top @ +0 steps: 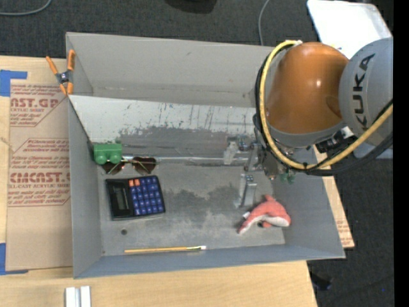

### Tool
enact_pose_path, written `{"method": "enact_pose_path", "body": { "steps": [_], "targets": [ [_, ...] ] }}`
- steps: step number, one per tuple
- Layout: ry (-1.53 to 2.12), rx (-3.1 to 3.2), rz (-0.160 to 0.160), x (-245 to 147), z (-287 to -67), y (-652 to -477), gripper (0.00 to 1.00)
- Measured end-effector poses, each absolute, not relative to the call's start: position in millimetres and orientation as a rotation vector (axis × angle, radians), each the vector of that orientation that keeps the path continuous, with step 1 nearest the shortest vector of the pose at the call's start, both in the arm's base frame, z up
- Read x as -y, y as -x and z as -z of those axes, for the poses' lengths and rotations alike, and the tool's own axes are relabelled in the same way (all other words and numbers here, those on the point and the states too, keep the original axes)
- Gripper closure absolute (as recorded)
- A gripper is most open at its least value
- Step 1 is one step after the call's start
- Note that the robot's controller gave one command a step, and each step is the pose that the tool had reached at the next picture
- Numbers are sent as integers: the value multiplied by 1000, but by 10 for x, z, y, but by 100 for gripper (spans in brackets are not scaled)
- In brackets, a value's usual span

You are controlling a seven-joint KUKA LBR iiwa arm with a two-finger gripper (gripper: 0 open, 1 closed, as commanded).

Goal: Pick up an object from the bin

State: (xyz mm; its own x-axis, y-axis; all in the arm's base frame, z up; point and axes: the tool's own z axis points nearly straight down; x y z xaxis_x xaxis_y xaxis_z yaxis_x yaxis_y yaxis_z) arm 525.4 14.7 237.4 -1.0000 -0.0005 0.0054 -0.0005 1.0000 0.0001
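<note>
My gripper (241,173) hangs low over the right half of the bin, under the arm's orange cover. Its two metal fingers stand apart, open, one finger (234,151) towards the back and the other finger (246,192) towards the front. Nothing shows between them. Just in front and to the right of the front finger lies a pink and white soft toy (268,215), fish-like in shape, on the bin floor near the right wall. The fingertip ends close to the toy's white end; I cannot tell whether they touch.
On the left side lie a green block (107,153), brown-lensed sunglasses (133,165) and a dark calculator with blue keys (135,196). A thin yellow stick (165,249) runs along the front wall. The arm covers the bin's right rear corner.
</note>
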Motion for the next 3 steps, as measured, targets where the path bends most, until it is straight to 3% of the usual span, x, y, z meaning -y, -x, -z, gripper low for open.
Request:
{"method": "enact_pose_path", "body": {
  "steps": [1, 2, 3],
  "targets": [
    [0, 3143, 0, -147, -2409, -5268, 0],
    [107, 3147, 2, -88, -1791, -5268, 0],
    [-148, 3147, 0, 4, -1355, -5263, 0]
  ]
}}
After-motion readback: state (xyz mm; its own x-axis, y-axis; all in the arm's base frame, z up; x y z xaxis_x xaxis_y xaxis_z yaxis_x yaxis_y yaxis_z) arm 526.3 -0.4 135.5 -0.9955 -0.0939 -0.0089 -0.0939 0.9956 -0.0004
